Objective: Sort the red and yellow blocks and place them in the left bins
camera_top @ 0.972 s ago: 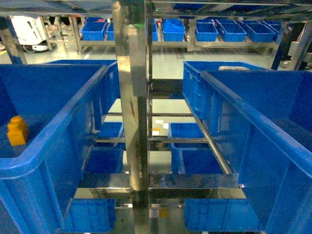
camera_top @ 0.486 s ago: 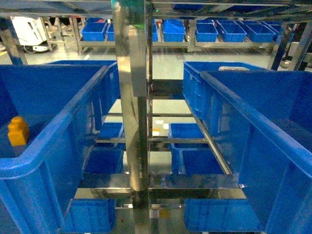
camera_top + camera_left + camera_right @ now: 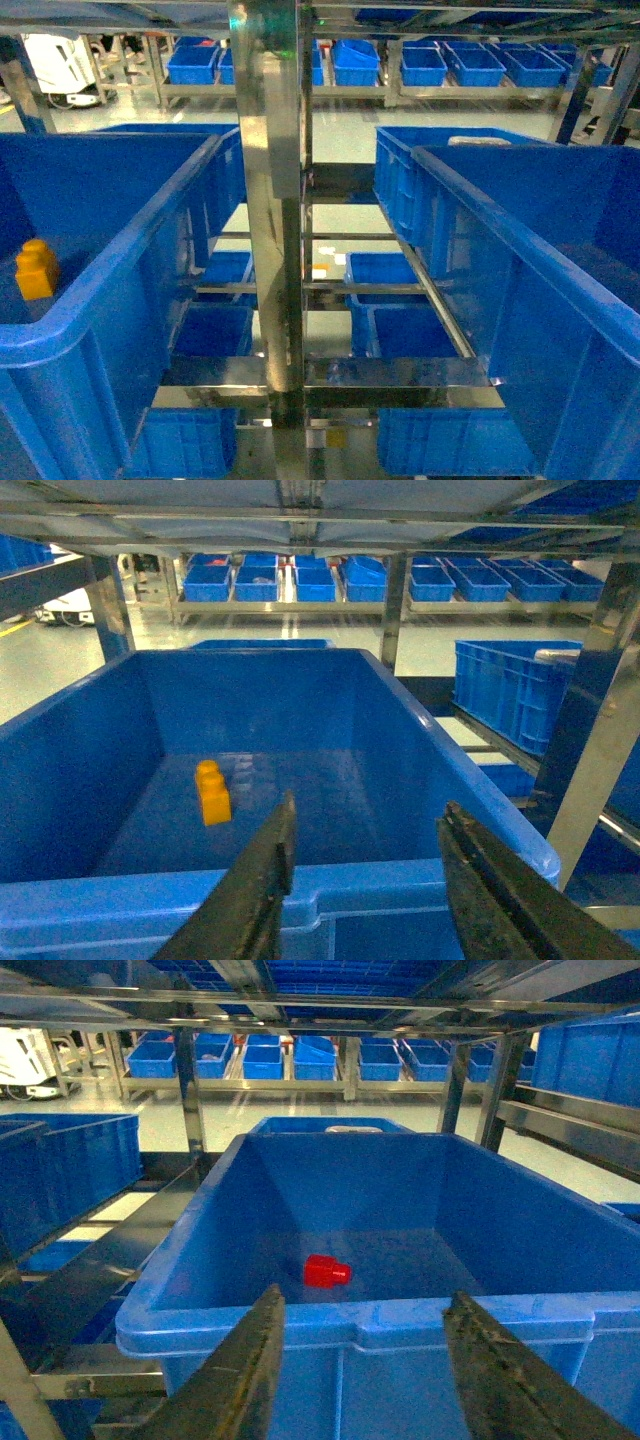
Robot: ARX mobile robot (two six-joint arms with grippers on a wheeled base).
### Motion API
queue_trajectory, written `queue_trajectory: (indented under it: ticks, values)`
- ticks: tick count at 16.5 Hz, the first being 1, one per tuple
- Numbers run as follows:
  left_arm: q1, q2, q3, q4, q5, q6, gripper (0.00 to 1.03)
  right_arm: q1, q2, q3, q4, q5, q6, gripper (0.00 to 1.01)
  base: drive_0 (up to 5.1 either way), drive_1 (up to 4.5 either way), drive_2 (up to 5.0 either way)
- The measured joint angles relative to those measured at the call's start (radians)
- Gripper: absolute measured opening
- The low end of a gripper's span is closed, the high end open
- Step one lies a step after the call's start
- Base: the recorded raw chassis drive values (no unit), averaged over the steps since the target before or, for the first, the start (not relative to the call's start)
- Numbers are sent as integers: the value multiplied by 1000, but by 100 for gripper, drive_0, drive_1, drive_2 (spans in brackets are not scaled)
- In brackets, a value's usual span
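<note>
Bright blue plastic fills nearly every part of the scene: two deep crates sit side by side on a steel rack, seen from just above their near rims. In the head view, the left crate (image 3: 110,300) takes up the lower left of the frame and the right crate (image 3: 540,300) the lower right, with a shiny steel upright (image 3: 272,220) standing between them at the centre. A yellow-orange brick (image 3: 36,268) with studs on top stands upright on the floor of the left crate, at the far left edge of that frame; in the left wrist view the same brick sits left of centre on the crate floor, well clear of the walls. The left gripper (image 3: 365,880) hovers at the bottom of its wrist view, over the crate's near rim, its two dark fingers spread wide apart and holding nothing. In the right wrist view, a small red piece (image 3: 326,1271) lies on its side on the right crate's floor, near the middle of the frame. The right gripper (image 3: 365,1370) also hangs above the near rim, fingers parted wide and empty. More blue crates (image 3: 350,62) line distant shelves along the top of the frame.
</note>
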Motion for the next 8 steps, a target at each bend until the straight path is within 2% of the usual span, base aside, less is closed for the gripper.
queue_trajectory:
  ticks: [4, 5, 8]
  values:
    - [0, 0, 0, 1, 0, 0, 94, 0, 0, 0, 0, 0, 0, 99, 0, 0, 0]
    - [0, 0, 0, 2, 0, 1, 99, 0, 0, 0, 0, 0, 0, 98, 0, 0, 0]
    - [0, 0, 0, 2, 0, 0, 98, 0, 0, 0, 0, 0, 0, 98, 0, 0, 0]
